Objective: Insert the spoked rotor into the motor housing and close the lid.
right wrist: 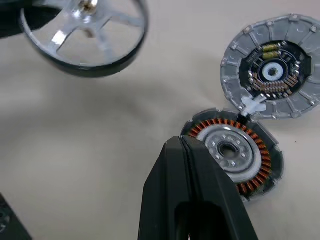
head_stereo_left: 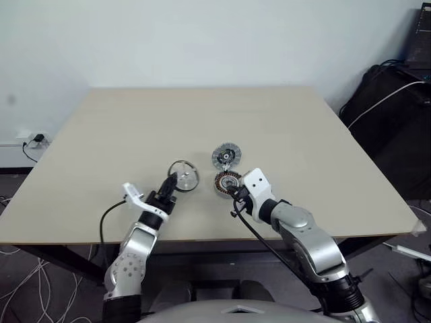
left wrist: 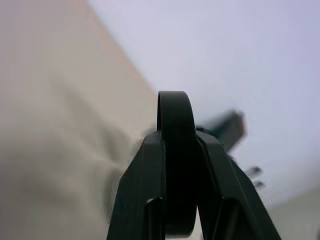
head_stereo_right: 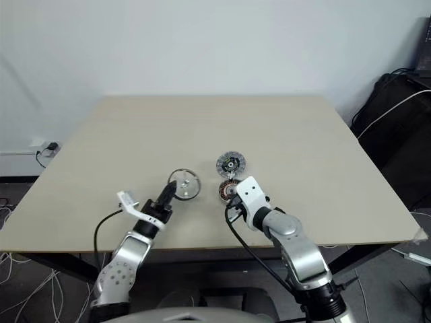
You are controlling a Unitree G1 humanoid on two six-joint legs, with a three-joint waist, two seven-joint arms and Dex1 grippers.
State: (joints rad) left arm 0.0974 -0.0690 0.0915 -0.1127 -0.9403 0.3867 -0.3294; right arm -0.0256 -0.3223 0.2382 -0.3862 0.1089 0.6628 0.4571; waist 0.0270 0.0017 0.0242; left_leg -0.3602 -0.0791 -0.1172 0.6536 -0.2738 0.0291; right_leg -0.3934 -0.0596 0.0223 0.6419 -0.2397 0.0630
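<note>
Left end effector [head_stereo_left: 172, 182] grips rotor [head_stereo_left: 183, 175] by its thin rim, raised edge-on above table [head_stereo_left: 101, 134]. Rigid, slick metal; rim hold right. Right end effector [right wrist: 186, 145] closed beside housing [right wrist: 235, 152]; lid [right wrist: 272, 67] adjoining.

- Went looking for anything readable, and there's no text, label, brand, number or sign I can make out in any view.
- The disc with the little circuit board [right wrist: 272, 67] lying just beyond the motor housing [right wrist: 232, 152] has tiny components on it, but no lettering can be read there.
- The motor housing shows copper windings and a silver centre, no markings.
- The spoked rotor [right wrist: 85, 35] is bare shiny metal, nothing stamped that I can see.
- The dark gear [head_stereo_left: 394, 128] off to the right of the table [head_stereo_left: 135, 128] is too dim to show any logo.
</note>
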